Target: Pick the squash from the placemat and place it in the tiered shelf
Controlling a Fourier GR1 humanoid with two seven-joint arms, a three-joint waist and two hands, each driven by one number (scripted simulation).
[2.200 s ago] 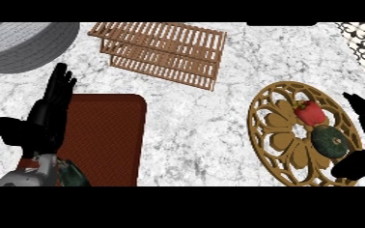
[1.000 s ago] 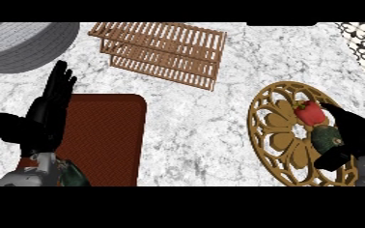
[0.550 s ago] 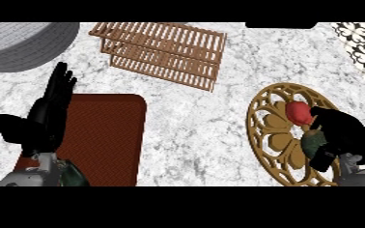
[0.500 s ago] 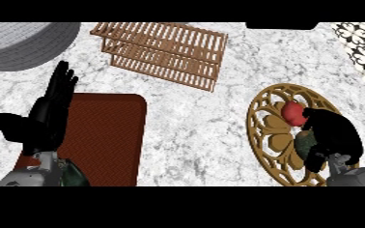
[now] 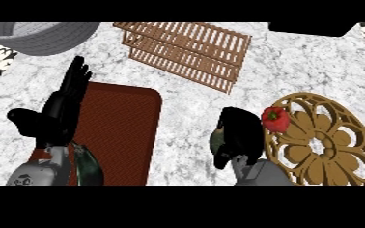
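shelf [image 5: 189, 48] far centre of table [image 5: 178, 111] | placemat [image 5: 118, 133] near left under my left hand [image 5: 61, 111] | trivet [image 5: 317, 140] near right, pepper [image 5: 275, 120] on its left rim | my right hand [image 5: 239, 135] between placemat and trivet | bowl [image 5: 46, 36] far left

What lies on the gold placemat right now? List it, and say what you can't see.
On the gold placemat only a red pepper shows, at its left rim. The right hand, just off the mat, curls round a green squash, mostly hidden.

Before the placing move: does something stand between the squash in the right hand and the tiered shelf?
Nothing visible does. The right hand holds the squash above bare counter; the tiered shelf lies beyond it.
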